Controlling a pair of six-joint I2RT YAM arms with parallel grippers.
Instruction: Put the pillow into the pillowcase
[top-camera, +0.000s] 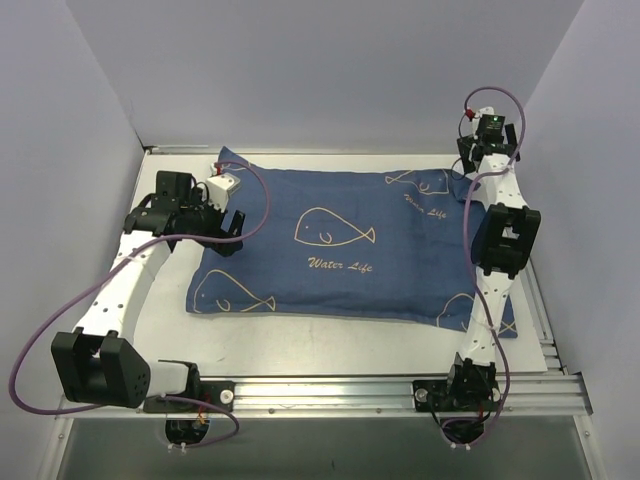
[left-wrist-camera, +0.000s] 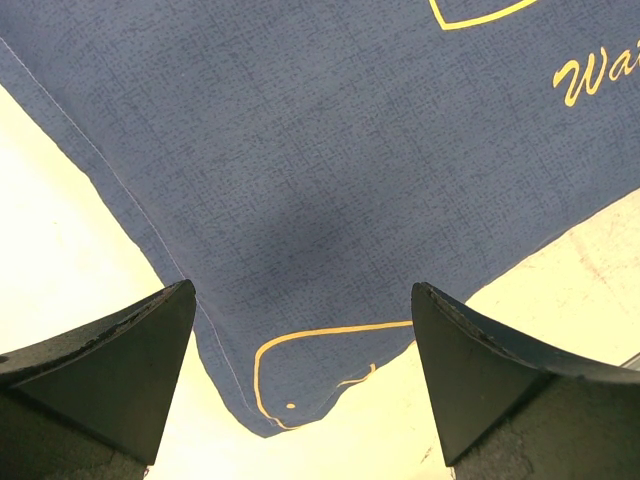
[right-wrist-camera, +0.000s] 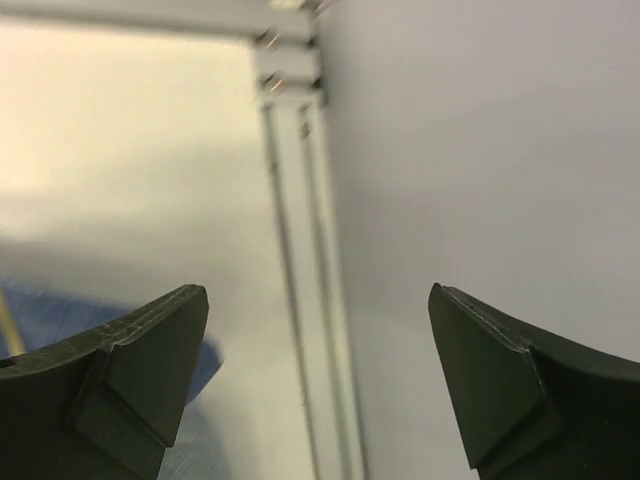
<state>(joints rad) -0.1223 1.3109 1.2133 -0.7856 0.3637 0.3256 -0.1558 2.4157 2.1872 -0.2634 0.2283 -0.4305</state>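
Note:
The pillowcase lies across the table with its navy face up, showing cream whale outlines and "Water Life". It looks filled out. No white pillow shows in any view. My left gripper is open and empty, hovering over the case's left edge. In the left wrist view the left gripper is well above a corner of the pillowcase. My right gripper is open and empty at the far right corner. In the right wrist view the right gripper faces the wall, with a bit of the pillowcase at lower left.
The white table is walled by grey panels at the back and both sides. A metal rail runs along the table's right edge by the wall. An aluminium beam carries both arm bases at the front.

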